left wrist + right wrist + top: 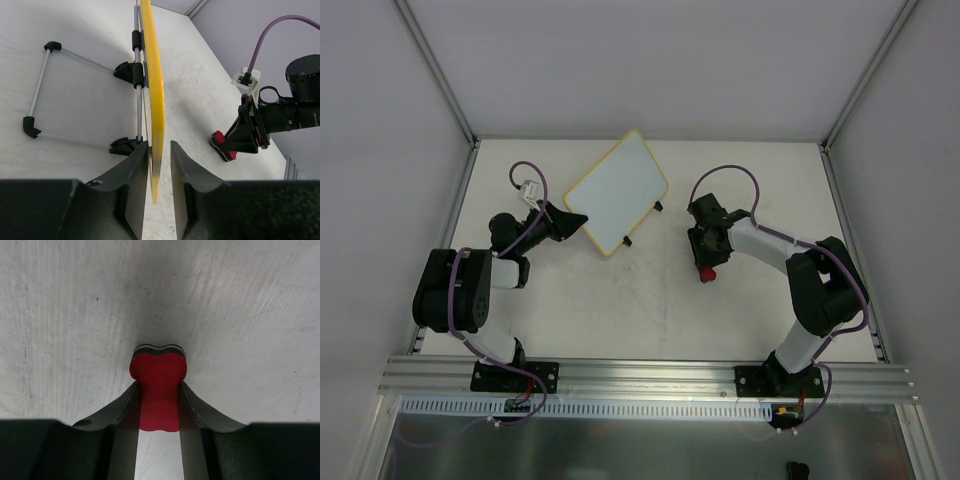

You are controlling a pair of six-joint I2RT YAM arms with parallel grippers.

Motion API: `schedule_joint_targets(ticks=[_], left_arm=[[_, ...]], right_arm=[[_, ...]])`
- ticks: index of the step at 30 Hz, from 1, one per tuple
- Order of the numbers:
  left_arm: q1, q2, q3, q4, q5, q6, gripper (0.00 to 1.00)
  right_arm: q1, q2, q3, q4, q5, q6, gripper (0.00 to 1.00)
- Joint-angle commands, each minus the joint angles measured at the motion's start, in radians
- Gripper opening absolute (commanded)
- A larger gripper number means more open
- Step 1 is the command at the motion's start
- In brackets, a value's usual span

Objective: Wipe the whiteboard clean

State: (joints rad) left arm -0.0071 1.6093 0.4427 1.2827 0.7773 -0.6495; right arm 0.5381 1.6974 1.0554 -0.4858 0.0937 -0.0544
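Nearby, right gripper (158, 390): closed on the small red bone-shaped foam eraser (158, 370), whose dark felt end points at the white table (650, 320), right of centre.
Next, left gripper (159, 147): jaws narrowly parted astride the board's near-left edge. A sliver of gap shows, so I judge there is no firm pinch.
Position: the small white rectangular whiteboard (618, 193) with a yellow frame is propped on its grey wire stand (40, 85), left of centre, toward the far edge.
Handling: probably light, stiff and slick-faced. It is apt to slide or tip under rubbing, so steady it by the frame.
Hidden: the face looks blank from above, and any faint marks are too small to tell. The left wrist view shows it only edge-on.
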Motion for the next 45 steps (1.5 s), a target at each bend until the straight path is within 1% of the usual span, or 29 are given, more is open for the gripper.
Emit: schedule_joint_targets(ticks=[1,6,8,10,12,14,15,18,22,25,28,29,30,31,32,34,35,36,37,38,39,40,41,42,45], left_arm=[[-0.005,-0.04,-0.01,0.256,0.027,-0.004,0.25],[-0.002,-0.046,-0.018,0.259,0.016,-0.001,0.29],[-0.002,-0.049,-0.019,0.259,0.013,-0.001,0.32],[-0.001,-0.051,-0.021,0.259,0.013,-0.001,0.34],[-0.001,-0.055,-0.022,0.257,0.011,-0.001,0.38],[0.001,-0.063,-0.027,0.259,0.01,-0.001,0.42],[0.001,-0.065,-0.03,0.259,0.007,0.001,0.47],[0.001,-0.083,-0.042,0.259,0.002,0.002,0.54],[0.001,-0.101,-0.048,0.231,-0.016,0.013,0.6],[0.001,-0.135,-0.079,0.216,-0.036,0.011,0.63],[0.001,-0.205,-0.14,0.187,-0.082,0.02,0.64],[0.001,-0.265,-0.159,0.167,-0.098,0.03,0.66],[0.001,-0.303,-0.189,0.141,-0.128,0.042,0.68],[0.001,-0.343,-0.2,0.066,-0.144,0.05,0.69],[0.001,-0.435,-0.208,0.013,-0.159,0.059,0.7],[0.001,-0.53,-0.213,-0.107,-0.202,0.085,0.75],[0.001,-0.63,-0.213,-0.214,-0.21,0.094,0.82],[0.001,-0.679,-0.205,-0.277,-0.223,0.102,0.89],[0.001,-0.725,-0.199,-0.342,-0.243,0.122,0.91],[0.001,-0.805,-0.194,-0.446,-0.253,0.135,0.95],[-0.008,-0.843,-0.194,-0.497,-0.28,0.152,0.99],[-0.028,-0.874,-0.199,-0.543,-0.384,0.157,0.99],[-0.046,-0.923,-0.203,-0.615,-0.426,0.157,0.99],[-0.059,-0.945,-0.223,-0.638,-0.455,0.148,0.99],[-0.06,-1.022,-0.274,-0.686,-0.507,0.136,0.99]], right_arm=[[-0.003,-0.025,-0.003,-0.022,0.017,0.013,0.37],[-0.003,-0.031,0.002,-0.023,0.006,0.011,0.42],[-0.003,-0.042,-0.001,-0.023,0.012,0.014,0.47],[-0.003,-0.053,0.0,-0.023,0.006,0.013,0.5],[-0.003,-0.07,0.002,-0.025,0.006,0.013,0.52],[-0.003,-0.082,0.003,-0.022,0.008,0.013,0.53],[-0.003,-0.091,0.002,-0.022,0.012,0.016,0.53],[-0.003,-0.14,-0.001,-0.02,0.028,0.018,0.53],[-0.003,-0.212,-0.003,-0.022,0.037,0.01,0.53],[-0.003,-0.294,-0.029,-0.004,0.054,0.01,0.53],[-0.003,-0.393,-0.075,0.061,0.089,0.01,0.53],[-0.001,-0.418,-0.086,0.072,0.093,0.007,0.53],[-0.007,-0.464,-0.097,0.085,0.095,0.004,0.53],[-0.013,-0.482,-0.106,0.095,0.087,0.002,0.54],[-0.023,-0.498,-0.118,0.108,0.08,0.007,0.56],[-0.061,-0.533,-0.132,0.119,0.031,0.008,0.59],[-0.072,-0.545,-0.155,0.139,0.018,0.01,0.6],[-0.087,-0.559,-0.172,0.148,-0.003,0.011,0.78],[-0.113,-0.599,-0.192,0.16,-0.02,0.008,0.91],[-0.125,-0.626,-0.216,0.206,-0.037,0.007,0.99],[-0.153,-0.657,-0.279,0.24,-0.078,0.007,0.99],[-0.164,-0.692,-0.314,0.275,-0.083,0.008,0.99],[-0.171,-0.755,-0.345,0.336,-0.083,0.013,0.99],[-0.179,-0.777,-0.38,0.355,-0.072,0.013,0.99],[-0.197,-0.812,-0.396,0.365,-0.003,0.016,0.99]])
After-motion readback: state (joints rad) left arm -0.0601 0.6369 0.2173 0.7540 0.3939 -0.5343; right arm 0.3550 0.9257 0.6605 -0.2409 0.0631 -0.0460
